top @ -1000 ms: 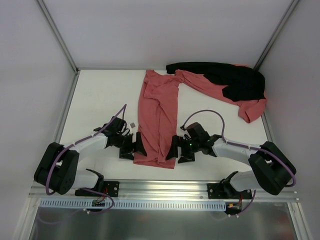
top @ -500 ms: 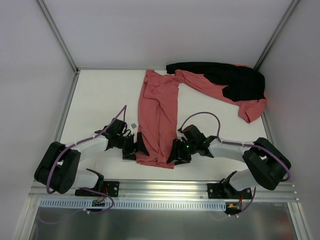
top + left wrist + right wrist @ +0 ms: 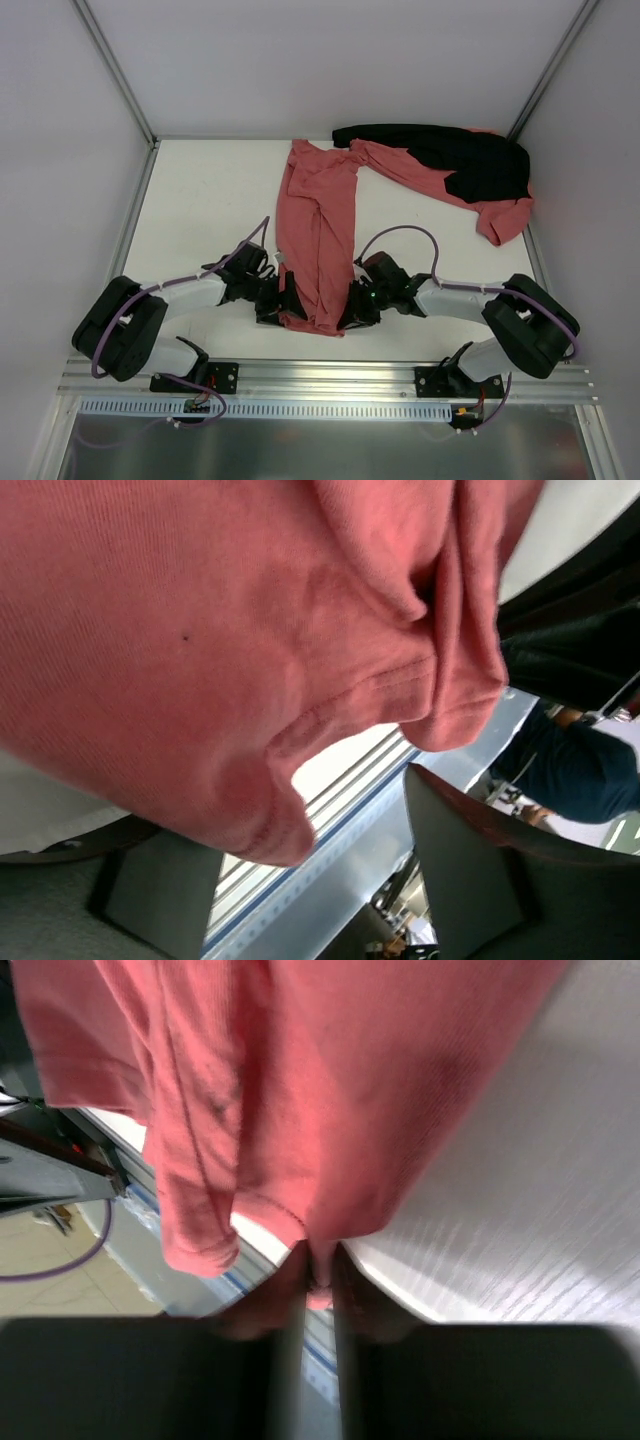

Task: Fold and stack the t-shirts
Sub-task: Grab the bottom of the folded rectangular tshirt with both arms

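Folded into a long strip down the middle of the white table (image 3: pixel 200 200) — a salmon-red t-shirt (image 3: pixel 320 225), hem toward the arms. At the hem's left corner, left gripper (image 3: pixel 285 303), jaws apart, cloth bunched between the fingers (image 3: pixel 480 880) but not pinched. At the right corner, right gripper (image 3: pixel 352 308), clamped on the hem edge. By the far right corner, second salmon t-shirt (image 3: pixel 500 222), crumpled, partly under a black garment (image 3: pixel 470 160).

The left arm (image 3: pixel 185 292) and right arm (image 3: pixel 460 297) had smooth white shells between bulky black joints. The black left gripper (image 3: pixel 287 305) and right gripper (image 3: pixel 351 308) had dark grey fingers. Thin purple cables (image 3: pixel 405 229) ran along both arms; a small green light (image 3: pixel 371 293) glowed on the right one.
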`<state>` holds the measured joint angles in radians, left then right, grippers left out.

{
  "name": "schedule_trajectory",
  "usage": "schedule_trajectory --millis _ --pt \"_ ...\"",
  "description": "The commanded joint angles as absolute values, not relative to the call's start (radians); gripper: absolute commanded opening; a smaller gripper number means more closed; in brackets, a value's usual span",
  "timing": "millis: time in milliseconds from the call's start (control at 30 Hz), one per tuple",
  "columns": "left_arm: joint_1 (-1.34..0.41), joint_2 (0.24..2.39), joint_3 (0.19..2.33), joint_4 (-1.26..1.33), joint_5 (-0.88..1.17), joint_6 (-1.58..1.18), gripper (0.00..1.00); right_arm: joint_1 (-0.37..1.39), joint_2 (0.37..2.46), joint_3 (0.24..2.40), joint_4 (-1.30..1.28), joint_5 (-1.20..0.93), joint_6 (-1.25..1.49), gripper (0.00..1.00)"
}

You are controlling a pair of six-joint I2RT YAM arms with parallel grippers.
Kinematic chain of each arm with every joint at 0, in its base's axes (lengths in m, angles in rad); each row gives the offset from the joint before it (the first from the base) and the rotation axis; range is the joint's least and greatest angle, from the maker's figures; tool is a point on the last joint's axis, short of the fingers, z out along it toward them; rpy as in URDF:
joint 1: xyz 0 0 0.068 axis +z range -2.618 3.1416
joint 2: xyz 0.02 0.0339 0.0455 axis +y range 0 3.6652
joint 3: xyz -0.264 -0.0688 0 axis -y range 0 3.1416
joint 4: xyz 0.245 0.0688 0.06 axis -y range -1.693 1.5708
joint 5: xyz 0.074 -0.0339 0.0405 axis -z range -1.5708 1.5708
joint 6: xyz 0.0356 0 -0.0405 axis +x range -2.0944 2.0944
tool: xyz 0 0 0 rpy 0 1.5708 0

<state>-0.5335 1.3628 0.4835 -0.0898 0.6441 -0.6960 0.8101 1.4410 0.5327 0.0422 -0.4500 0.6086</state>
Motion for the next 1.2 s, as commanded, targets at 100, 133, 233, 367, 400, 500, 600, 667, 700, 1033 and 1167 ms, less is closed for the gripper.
schedule_trajectory --millis 100,133,233,367,400,500,600,667,700,1033,1167 --pt "-0.557 1.428 0.472 -0.077 0.597 -0.678 0.29 0.819 1.453 0.522 0.078 -0.433 0.624 0.01" --pt "-0.557 1.428 0.476 -0.072 0.597 -0.681 0.00 0.818 1.447 0.522 0.074 -0.430 0.624 0.01" --pt "-0.558 1.420 0.482 -0.089 0.583 -0.675 0.00 0.819 1.431 0.520 0.054 -0.425 0.618 0.01" --pt "-0.560 1.401 0.489 -0.123 0.565 -0.652 0.00 0.819 1.416 0.515 0.034 -0.420 0.611 0.00" --pt "-0.558 1.397 0.489 -0.127 0.561 -0.650 0.00 0.819 1.414 0.515 0.034 -0.420 0.609 0.01" --pt "-0.558 1.387 0.482 -0.129 0.568 -0.656 0.00 0.819 1.416 0.517 0.031 -0.423 0.607 0.01" --pt "-0.558 1.365 0.471 -0.123 0.589 -0.684 0.00 0.819 1.416 0.523 0.012 -0.433 0.600 0.01" --pt "-0.560 1.342 0.468 -0.129 0.601 -0.699 0.00 0.819 1.399 0.529 -0.027 -0.434 0.591 0.00" --pt "-0.567 1.329 0.463 -0.133 0.607 -0.715 0.00 0.819 1.393 0.529 -0.044 -0.433 0.586 0.00" --pt "-0.600 1.166 0.436 -0.238 0.637 -0.810 0.00 0.819 1.204 0.520 -0.255 -0.428 0.557 0.01" --pt "-0.624 1.095 0.426 -0.281 0.643 -0.860 0.00 0.819 1.108 0.496 -0.331 -0.433 0.563 0.01"
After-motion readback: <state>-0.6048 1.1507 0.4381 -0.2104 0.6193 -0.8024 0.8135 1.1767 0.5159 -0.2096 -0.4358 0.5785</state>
